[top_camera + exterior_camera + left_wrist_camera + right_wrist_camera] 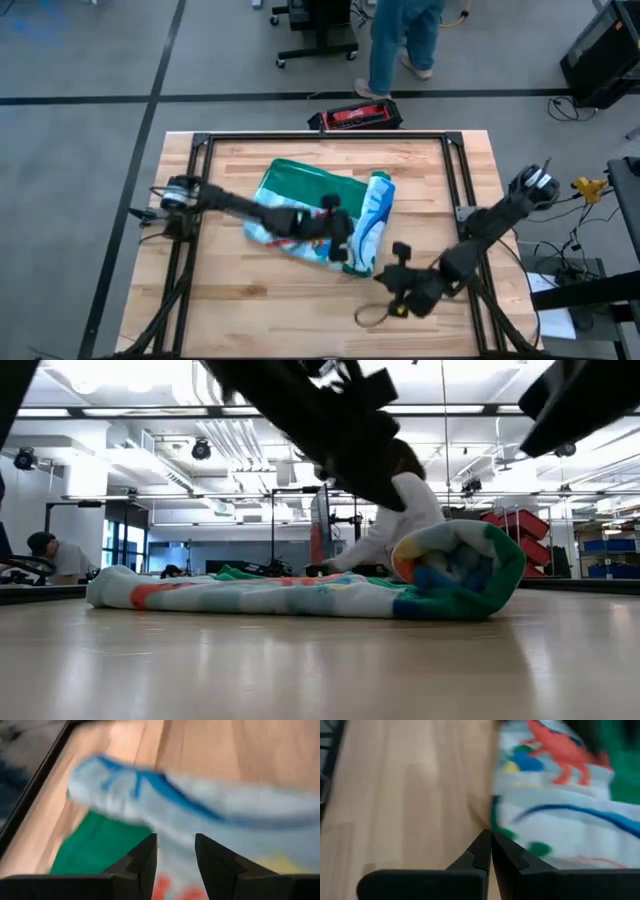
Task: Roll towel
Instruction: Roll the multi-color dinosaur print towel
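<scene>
The left arm reaches in from the table's left edge, stretched low across the towel [320,205], its left gripper [338,238] hanging over the cloth close to the rolled part. In its wrist view the two dark fingers [145,862] stand a narrow gap apart with nothing between them, the towel lying beyond. The right arm bends in from the right side, elbow raised, and its right gripper [398,290] sits over bare wood just off the roll's near end, its tips pressed together and empty. The towel lies in the middle of the wooden table [250,300]: soft and thick, one side wound into a plump tube, the rest flat with a green border and pale blue centre printed with a red dinosaur
</scene>
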Motion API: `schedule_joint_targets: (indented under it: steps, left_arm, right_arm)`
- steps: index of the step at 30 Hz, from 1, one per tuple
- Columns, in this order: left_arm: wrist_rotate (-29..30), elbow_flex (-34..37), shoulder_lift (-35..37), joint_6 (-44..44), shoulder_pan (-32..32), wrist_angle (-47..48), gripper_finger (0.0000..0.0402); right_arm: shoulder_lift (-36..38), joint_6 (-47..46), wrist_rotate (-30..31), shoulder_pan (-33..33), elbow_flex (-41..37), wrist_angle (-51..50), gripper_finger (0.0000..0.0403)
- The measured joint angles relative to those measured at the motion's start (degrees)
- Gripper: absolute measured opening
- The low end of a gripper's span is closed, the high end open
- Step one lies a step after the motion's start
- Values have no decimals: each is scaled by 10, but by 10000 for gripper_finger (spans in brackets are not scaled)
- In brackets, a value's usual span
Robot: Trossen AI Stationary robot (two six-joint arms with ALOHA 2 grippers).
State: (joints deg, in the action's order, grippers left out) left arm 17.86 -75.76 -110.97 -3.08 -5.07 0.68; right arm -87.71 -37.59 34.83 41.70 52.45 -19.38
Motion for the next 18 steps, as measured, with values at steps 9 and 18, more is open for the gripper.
schedule_joint_targets:
  steps: [9, 18]
  left_arm:
    - [-239, 4, -13, -100, 95, -107, 119]
    - [-267, 15, -70, -91, 94, -99, 119]
  right_arm:
    - [-166, 23, 90, -10, 90, -30, 0]
    - [-285, -105, 133, -21, 198, -224, 0]
